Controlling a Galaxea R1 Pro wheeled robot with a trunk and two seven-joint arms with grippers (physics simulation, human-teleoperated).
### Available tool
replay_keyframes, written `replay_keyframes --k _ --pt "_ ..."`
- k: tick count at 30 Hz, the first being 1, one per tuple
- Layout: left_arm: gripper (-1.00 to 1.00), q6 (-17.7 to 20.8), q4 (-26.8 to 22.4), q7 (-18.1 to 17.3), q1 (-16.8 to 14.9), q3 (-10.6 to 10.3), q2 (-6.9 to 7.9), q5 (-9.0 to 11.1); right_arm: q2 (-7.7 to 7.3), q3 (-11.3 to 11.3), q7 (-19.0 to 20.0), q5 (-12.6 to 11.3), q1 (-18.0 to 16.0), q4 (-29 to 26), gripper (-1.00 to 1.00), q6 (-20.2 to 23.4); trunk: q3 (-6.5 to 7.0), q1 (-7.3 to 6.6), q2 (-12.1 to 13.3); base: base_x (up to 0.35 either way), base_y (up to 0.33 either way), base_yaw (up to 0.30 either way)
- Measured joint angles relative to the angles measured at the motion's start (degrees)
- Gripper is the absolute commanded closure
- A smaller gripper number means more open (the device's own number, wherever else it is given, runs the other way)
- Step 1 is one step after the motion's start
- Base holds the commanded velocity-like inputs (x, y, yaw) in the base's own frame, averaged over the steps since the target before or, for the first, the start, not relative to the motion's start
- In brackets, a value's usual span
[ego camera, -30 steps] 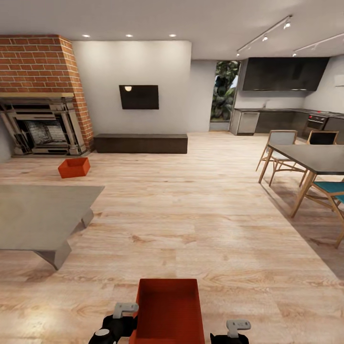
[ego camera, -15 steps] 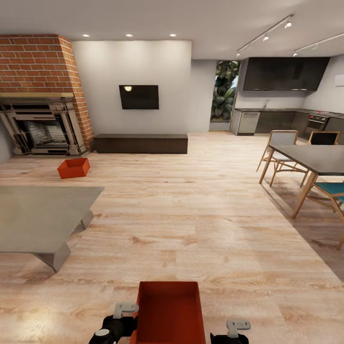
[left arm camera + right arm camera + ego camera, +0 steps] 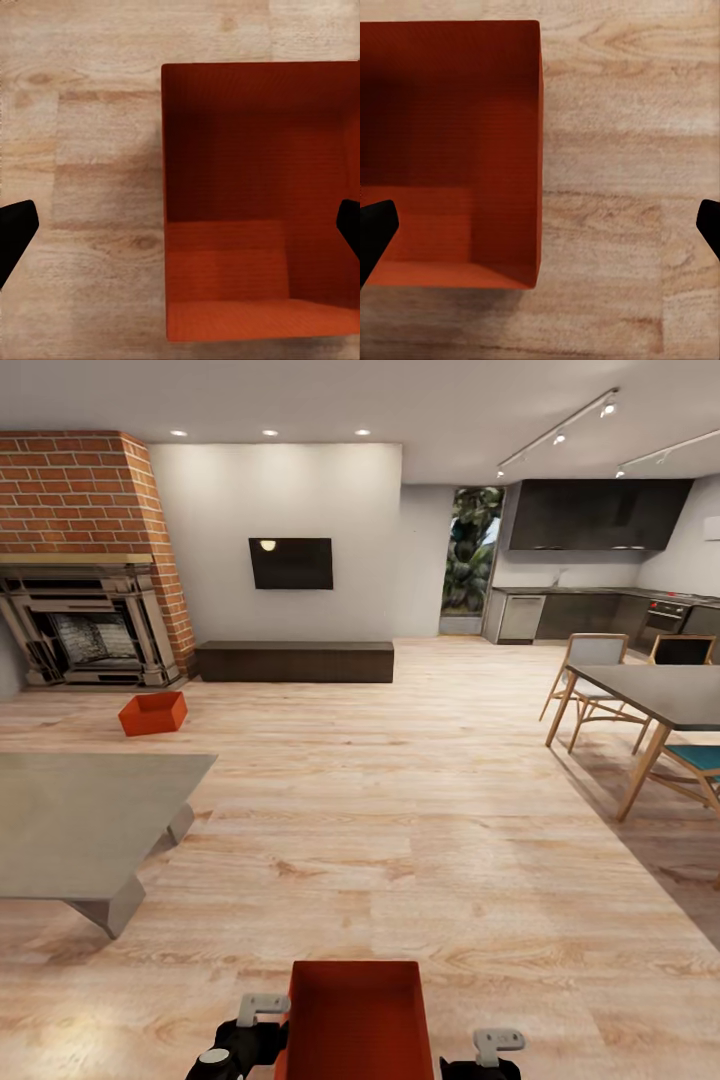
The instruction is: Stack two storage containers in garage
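In the head view, a big room with a light wood floor (image 3: pixel 420 830) is seen. At the bottom middle of the frame, one red-orange storage container (image 3: pixel 355 1020) is seen with its open top facing up. The left gripper (image 3: pixel 245 1028) is seen just beside its left wall, and the right gripper (image 3: pixel 490 1052) is seen a little apart from its right wall. How wide the claws are cannot be told from here. A second storage container (image 3: pixel 153 713) is seen far off at the middle left of the frame, resting on the wood floor near a brick fireplace (image 3: pixel 85 560). A grey low table (image 3: pixel 80 820) is seen at the left edge. A dark screen (image 3: pixel 291 563) is hung on the white wall above a long dark bench (image 3: pixel 295 660). A dining table (image 3: pixel 655 695) with chairs is seen at the right edge, and a dark kitchen is seen behind it in the upper right.

In the left wrist view, the near container (image 3: pixel 259 202) is seen in the right part of the frame, over the wood planks. The two dark fingertips (image 3: pixel 15 229) are seen at the far left and far right edges, so the claw is spread wide, with one wall of the container between them.

In the right wrist view, the same container (image 3: pixel 450 150) is seen in the left part of the frame. The dark fingertips (image 3: pixel 375 225) are seen at both side edges, so this claw is spread wide too, and nothing is held
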Motion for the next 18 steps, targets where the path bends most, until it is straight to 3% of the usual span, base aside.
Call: replay_keyframes --k 18 --pt "-1.0 0.29 -0.02 -0.14 0.0 0.08 0.05 0.04 -0.02 -0.06 -0.05 -0.05 0.0 0.01 -1.0 0.08 0.0 0.01 0.0 0.015 0.006 0.0"
